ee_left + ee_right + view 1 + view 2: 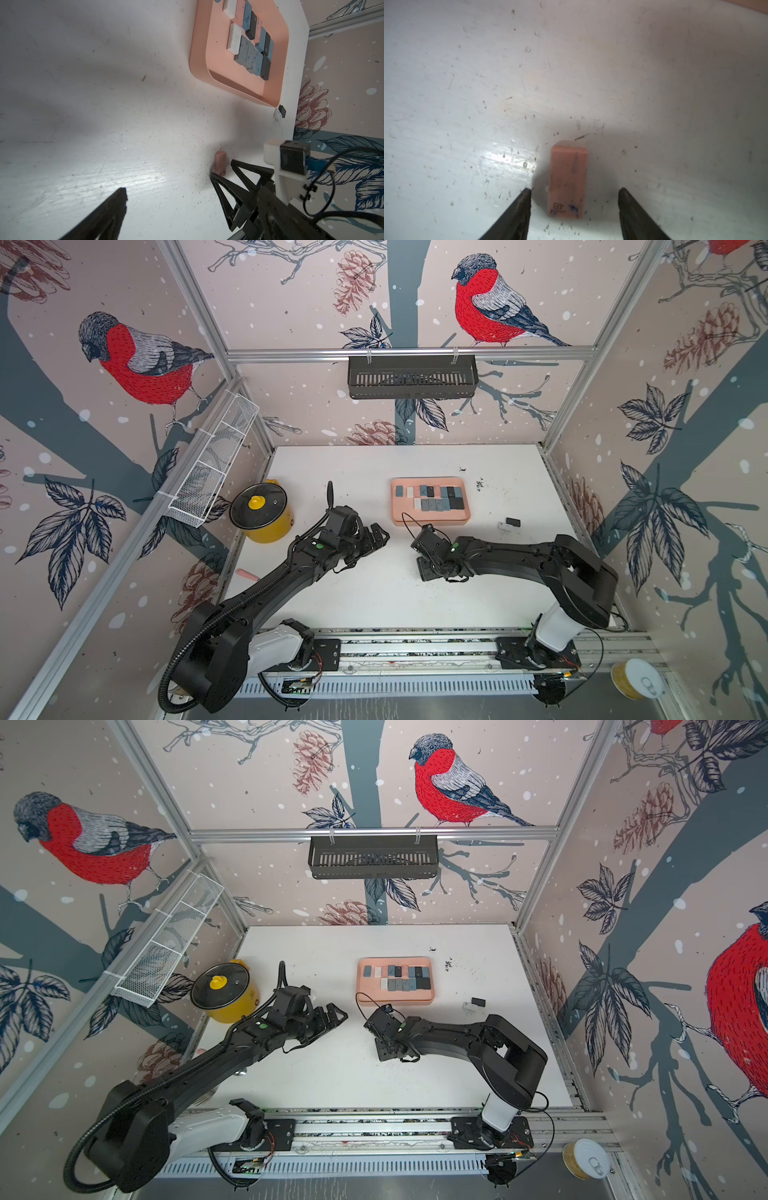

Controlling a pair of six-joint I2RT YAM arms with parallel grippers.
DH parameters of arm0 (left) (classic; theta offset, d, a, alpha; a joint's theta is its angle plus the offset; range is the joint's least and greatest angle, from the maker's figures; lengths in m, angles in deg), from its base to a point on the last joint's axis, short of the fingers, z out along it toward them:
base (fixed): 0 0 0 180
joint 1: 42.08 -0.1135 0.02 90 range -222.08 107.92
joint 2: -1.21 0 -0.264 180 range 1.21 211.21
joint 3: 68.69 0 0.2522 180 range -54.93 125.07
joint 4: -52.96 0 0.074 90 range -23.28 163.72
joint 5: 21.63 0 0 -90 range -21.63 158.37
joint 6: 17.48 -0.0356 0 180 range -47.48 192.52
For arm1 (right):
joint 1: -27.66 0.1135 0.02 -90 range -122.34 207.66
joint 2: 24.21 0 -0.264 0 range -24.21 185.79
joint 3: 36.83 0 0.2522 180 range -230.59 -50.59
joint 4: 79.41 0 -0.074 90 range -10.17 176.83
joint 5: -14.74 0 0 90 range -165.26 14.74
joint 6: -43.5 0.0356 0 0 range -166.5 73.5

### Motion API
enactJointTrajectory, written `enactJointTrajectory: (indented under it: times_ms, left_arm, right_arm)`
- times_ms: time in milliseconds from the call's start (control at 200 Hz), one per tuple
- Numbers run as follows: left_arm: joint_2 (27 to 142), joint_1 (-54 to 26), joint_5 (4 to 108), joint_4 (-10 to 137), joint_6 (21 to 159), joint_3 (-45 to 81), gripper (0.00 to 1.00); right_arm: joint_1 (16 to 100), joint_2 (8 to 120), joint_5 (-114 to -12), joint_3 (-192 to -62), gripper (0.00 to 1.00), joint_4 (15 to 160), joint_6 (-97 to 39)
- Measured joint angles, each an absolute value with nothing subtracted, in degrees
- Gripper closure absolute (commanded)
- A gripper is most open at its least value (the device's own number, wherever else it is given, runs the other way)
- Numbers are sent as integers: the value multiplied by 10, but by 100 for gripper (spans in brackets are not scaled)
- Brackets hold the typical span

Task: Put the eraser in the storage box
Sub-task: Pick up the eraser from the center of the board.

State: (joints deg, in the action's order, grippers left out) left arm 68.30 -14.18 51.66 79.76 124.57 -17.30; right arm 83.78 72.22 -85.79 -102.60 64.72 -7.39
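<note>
Right pincer (574, 190): jaws apart, straddling small salmon-pink rectangular rubber eraser (569, 166). Gap shows on both sides, nothing gripped.
Eraser: flat on white surface (374, 601), outside shallow salmon-pink plastic storage box (402, 512), near its robot-side long rim.
Left pincer (376, 537): spread wide, empty, off same rim.
Risks, judged:
- Eraser sits nearer one jaw, so uneven contact may slide or twist it.
- Fingertips low, may scrape surface.
- Low carry may catch box rim.
- Release onto erasers already in box leaves it askew.
</note>
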Motion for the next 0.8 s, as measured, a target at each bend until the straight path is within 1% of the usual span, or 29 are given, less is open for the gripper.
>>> enactJointTrajectory:
  times_ms: [45, 195, 280, 355, 420, 490, 560, 800]
  left_arm:
    - [683, -142, 516, 798, 1246, -174, 2]
    - [682, -143, 516, 798, 1246, -177, 3]
    - [682, -145, 516, 798, 1246, -177, 3]
    - [683, -146, 515, 797, 1246, -177, 2]
    - [684, -149, 514, 797, 1246, -177, 3]
    - [686, -151, 514, 797, 1246, -178, 2]
    - [691, -152, 508, 796, 1245, -178, 3]
    - [716, -160, 494, 798, 1230, -162, 3]
  right_arm:
    - [838, 725, -858, -1027, 47, 650, -73]
    - [839, 731, -862, -1027, 54, 665, -72]
    - [839, 737, -867, -1029, 64, 675, -71]
    - [839, 744, -870, -1035, 68, 683, -66]
    - [839, 748, -873, -1038, 76, 684, -62]
    - [840, 749, -877, -1042, 78, 683, -62]
    - [840, 749, -878, -1043, 84, 680, -62]
    - [813, 742, -867, -1048, 85, 662, -62]
